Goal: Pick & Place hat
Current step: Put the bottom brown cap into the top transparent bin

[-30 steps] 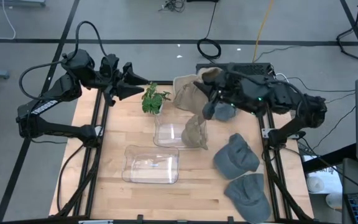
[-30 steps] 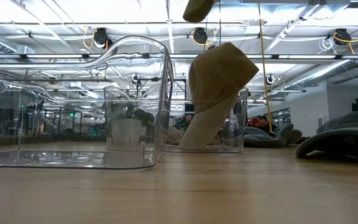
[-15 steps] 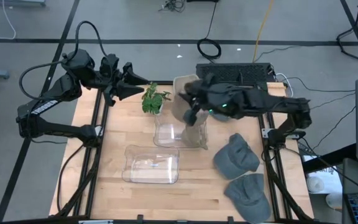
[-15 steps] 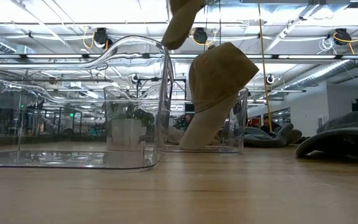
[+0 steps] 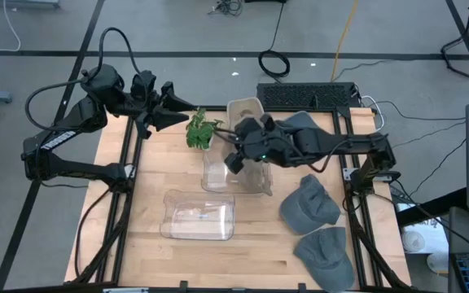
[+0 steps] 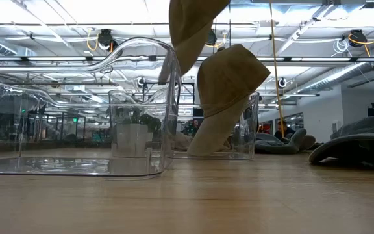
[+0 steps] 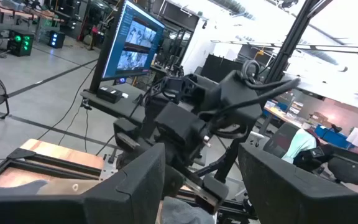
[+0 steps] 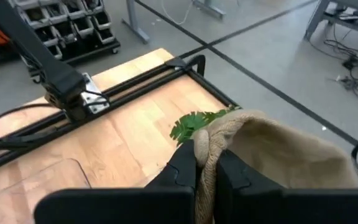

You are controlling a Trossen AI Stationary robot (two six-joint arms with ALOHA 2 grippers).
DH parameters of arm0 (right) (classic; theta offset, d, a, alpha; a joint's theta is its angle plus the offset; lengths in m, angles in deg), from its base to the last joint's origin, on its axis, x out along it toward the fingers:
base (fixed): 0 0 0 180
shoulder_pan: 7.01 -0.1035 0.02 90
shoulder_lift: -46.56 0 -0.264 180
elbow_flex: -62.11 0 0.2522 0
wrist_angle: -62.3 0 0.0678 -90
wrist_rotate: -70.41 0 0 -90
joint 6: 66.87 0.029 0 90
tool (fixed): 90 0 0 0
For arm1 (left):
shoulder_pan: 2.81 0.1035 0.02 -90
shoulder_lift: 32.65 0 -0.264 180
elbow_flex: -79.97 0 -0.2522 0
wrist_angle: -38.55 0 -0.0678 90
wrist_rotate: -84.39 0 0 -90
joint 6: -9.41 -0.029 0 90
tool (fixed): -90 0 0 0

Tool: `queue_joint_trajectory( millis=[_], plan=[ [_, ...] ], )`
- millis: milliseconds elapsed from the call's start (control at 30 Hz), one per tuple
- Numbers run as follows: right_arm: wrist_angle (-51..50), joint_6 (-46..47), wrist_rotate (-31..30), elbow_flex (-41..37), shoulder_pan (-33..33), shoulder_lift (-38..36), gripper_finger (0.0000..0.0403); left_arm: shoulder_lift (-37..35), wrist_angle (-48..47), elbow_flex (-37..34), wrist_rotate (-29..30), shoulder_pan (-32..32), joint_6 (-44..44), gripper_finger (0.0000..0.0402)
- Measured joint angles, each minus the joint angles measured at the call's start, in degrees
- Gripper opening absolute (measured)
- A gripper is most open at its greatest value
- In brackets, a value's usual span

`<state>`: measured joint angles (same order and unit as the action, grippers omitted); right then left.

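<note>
High view: the right gripper [image 5: 236, 159] is reaching left across the table and hovering over the far clear bin [image 5: 218, 175], its fingers pinching the back edge of a tan hat [image 8: 266, 155], which is hanging above that bin in the low view. Another tan hat [image 6: 229, 91] is leaning in the same bin. The left gripper [image 5: 187, 104] is waiting at the far left corner beside the small plant [image 5: 202, 129], fingers standing apart. Three grey caps [image 5: 309, 203] are lying at the right.
</note>
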<state>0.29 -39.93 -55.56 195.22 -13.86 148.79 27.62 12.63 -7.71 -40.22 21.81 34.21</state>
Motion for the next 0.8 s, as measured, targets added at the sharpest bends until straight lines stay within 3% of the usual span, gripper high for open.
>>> queue_joint_trajectory(
  millis=[367,800],
  plan=[
    [-2.16,9.95,-0.54,-0.25,-1.22,2.02,0.0005,0.0,0.0,0.0,0.02,0.0,0.17,0.0214],
    [2.83,16.55,0.2,-12.19,-2.4,1.87,0.0005,0.0,0.0,0.0,-1.38,0.0,0.15,0.0214]
  ],
)
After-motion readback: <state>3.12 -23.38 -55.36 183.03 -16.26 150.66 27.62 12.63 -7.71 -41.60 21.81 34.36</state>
